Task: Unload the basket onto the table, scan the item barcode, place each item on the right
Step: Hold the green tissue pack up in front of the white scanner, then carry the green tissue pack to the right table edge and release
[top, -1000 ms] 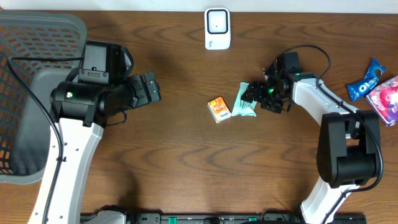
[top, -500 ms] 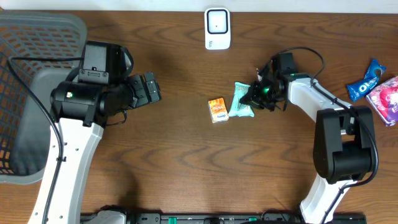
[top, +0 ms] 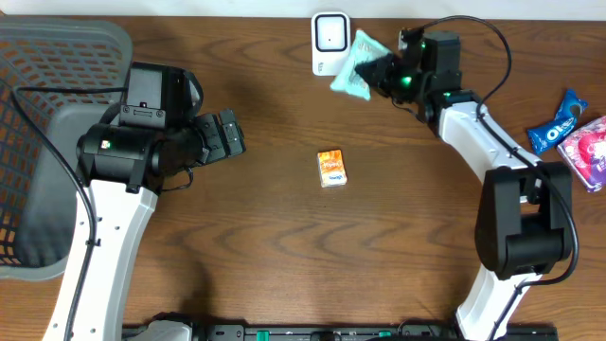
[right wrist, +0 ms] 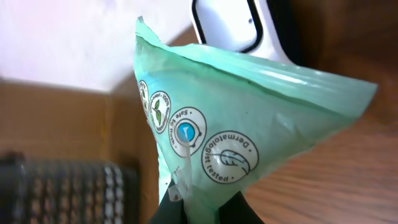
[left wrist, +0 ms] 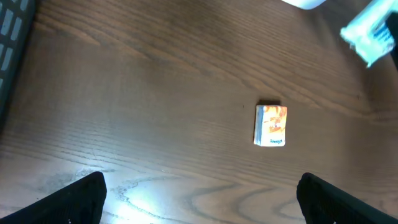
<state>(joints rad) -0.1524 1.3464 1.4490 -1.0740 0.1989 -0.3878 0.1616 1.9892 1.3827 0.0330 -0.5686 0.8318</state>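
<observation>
My right gripper (top: pixel 377 74) is shut on a mint-green packet (top: pixel 353 68) and holds it off the table, right beside the white barcode scanner (top: pixel 330 43) at the back edge. In the right wrist view the packet (right wrist: pixel 236 112) fills the frame, pinched at its lower end between my dark fingers (right wrist: pixel 208 211), with the scanner (right wrist: pixel 236 25) just behind it. My left gripper (top: pixel 232 133) stands open over bare table at the left, its fingertips (left wrist: pixel 81 199) wide apart with nothing between them.
A small orange box (top: pixel 331 168) lies mid-table, also seen from the left wrist (left wrist: pixel 271 125). A grey mesh basket (top: pixel 57 57) takes up the far left. A blue snack packet (top: pixel 557 123) and a pink one (top: pixel 589 152) lie at the right edge.
My right gripper shut on the green packet beside the orange box, then lifted it back and left to the scanner. The left arm has not moved.
</observation>
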